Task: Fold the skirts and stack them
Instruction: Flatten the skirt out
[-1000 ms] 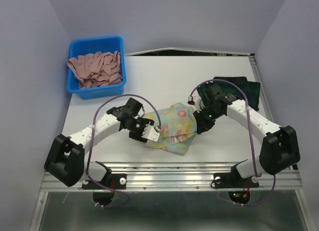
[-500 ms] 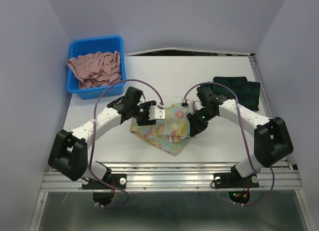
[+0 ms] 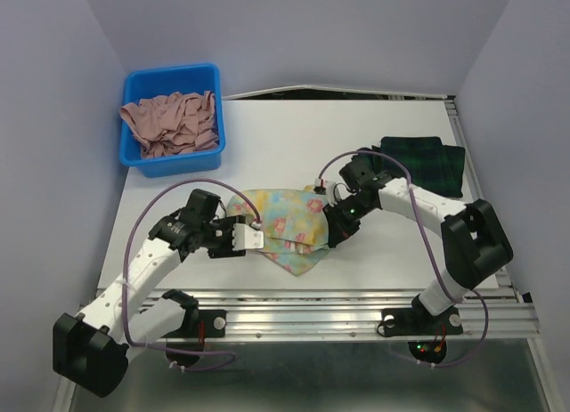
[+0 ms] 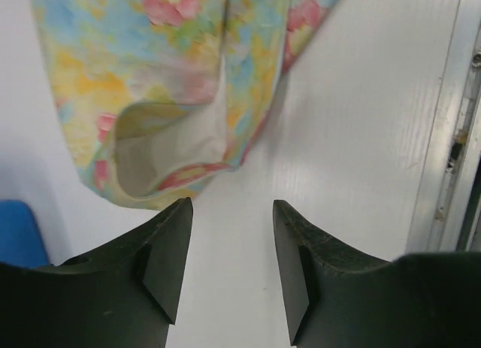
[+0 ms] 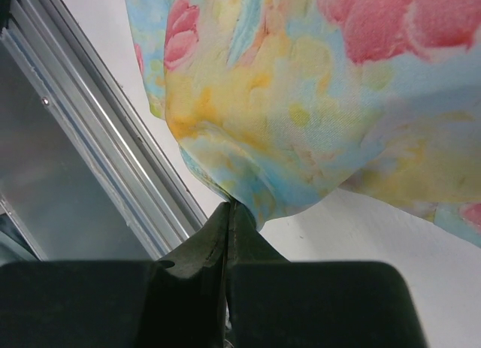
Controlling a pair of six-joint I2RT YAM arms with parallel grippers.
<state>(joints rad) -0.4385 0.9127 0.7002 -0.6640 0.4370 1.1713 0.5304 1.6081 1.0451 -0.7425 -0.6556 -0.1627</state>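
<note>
The pale yellow floral skirt (image 3: pixel 283 225) lies folded near the table's front middle; its white lining (image 4: pixel 161 149) shows at a corner in the left wrist view. My left gripper (image 3: pixel 252 238) stands open at the skirt's left edge, nothing between its fingers (image 4: pixel 169 246), bare table under them. My right gripper (image 3: pixel 333 237) is shut on the floral skirt's right edge (image 5: pixel 248 122), the cloth pinched at the fingertips. The dark plaid skirt (image 3: pixel 427 163) lies folded at the back right, behind the right arm.
A blue bin (image 3: pixel 172 118) holding crumpled pink cloth (image 3: pixel 169 123) stands at the back left. The table's metal front rail (image 3: pixel 303 301) runs just below the floral skirt. White walls close in on both sides.
My left gripper has drawn back to the left and toward the front. The skirt now lies flatter and more to the left. The right gripper stayed shut on its edge.
</note>
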